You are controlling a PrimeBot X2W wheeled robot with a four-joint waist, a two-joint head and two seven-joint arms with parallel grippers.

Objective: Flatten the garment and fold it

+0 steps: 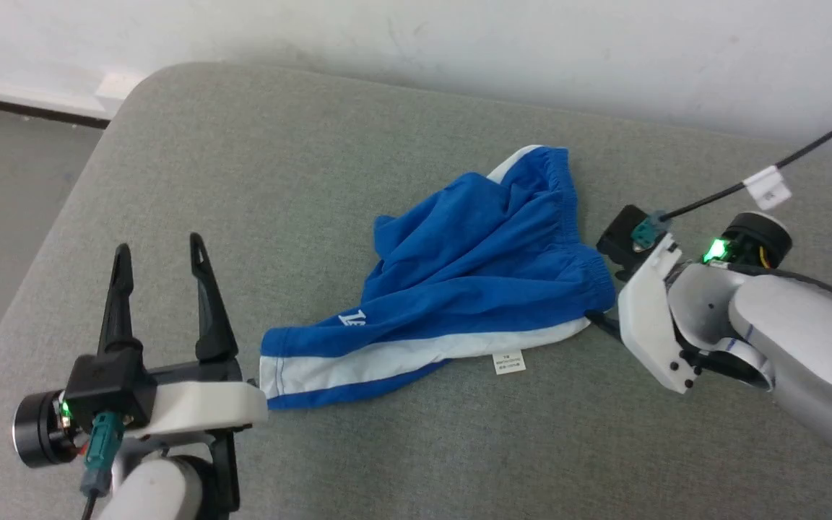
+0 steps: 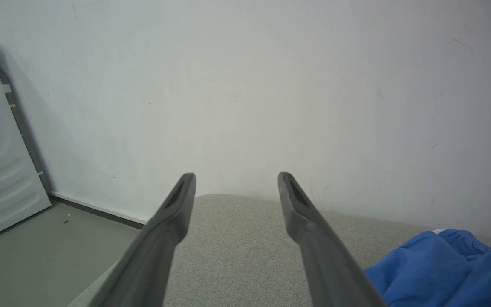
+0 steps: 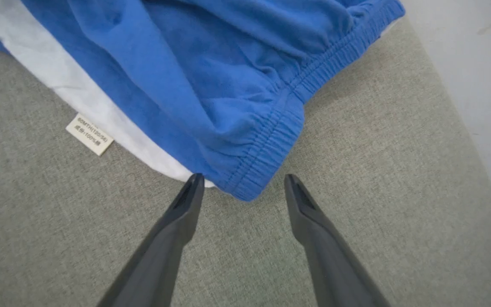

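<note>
On the grey cushion [image 1: 243, 166] the garment [image 1: 459, 282] lies crumpled, its waistband corner between the tips of the spread right gripper [image 3: 244, 178], its striped hem just beside the empty, spread left gripper [image 1: 159, 245].

a plain room, perhaps a home: grey fabric seat [image 1: 300, 152] against scuffed white wall [image 1: 474, 43]
</note>
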